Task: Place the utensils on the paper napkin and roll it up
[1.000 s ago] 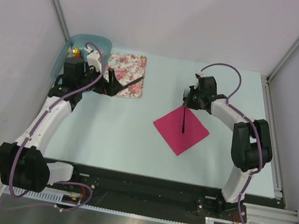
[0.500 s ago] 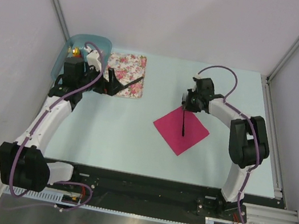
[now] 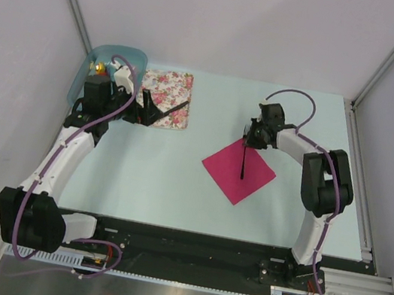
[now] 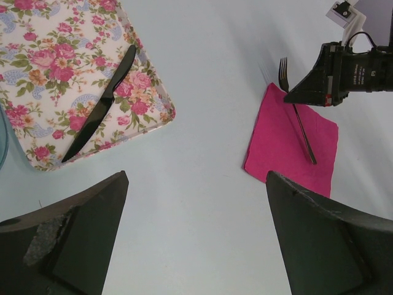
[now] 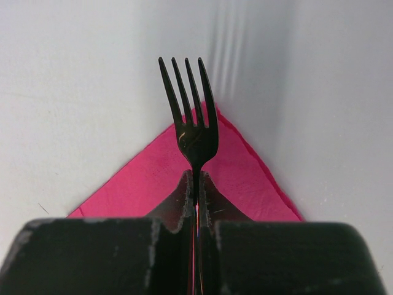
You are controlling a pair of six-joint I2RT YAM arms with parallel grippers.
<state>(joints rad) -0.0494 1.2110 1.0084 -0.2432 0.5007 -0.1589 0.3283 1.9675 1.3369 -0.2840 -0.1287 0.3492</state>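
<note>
Fork [image 5: 195, 132] is clamped at its neck by the right gripper [image 5: 195, 184], with the arm bent low at the far corner of the napkin [image 3: 238, 172]. Tines poke past that corner and the slim dark handle runs back over the flat pink square, probably touching it. Left gripper [image 4: 196, 184] hangs wide open beside the cloth [image 4: 55, 74], where the knife [image 4: 101, 104] lies diagonally.

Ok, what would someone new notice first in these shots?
The magenta napkin sits like a diamond in the middle of the pale table. A dark fork reaches across it with its tines past the far corner, and the right arm's jaws are shut on its neck. At far left, a black knife lies diagonally on a rose-print cloth.
</note>
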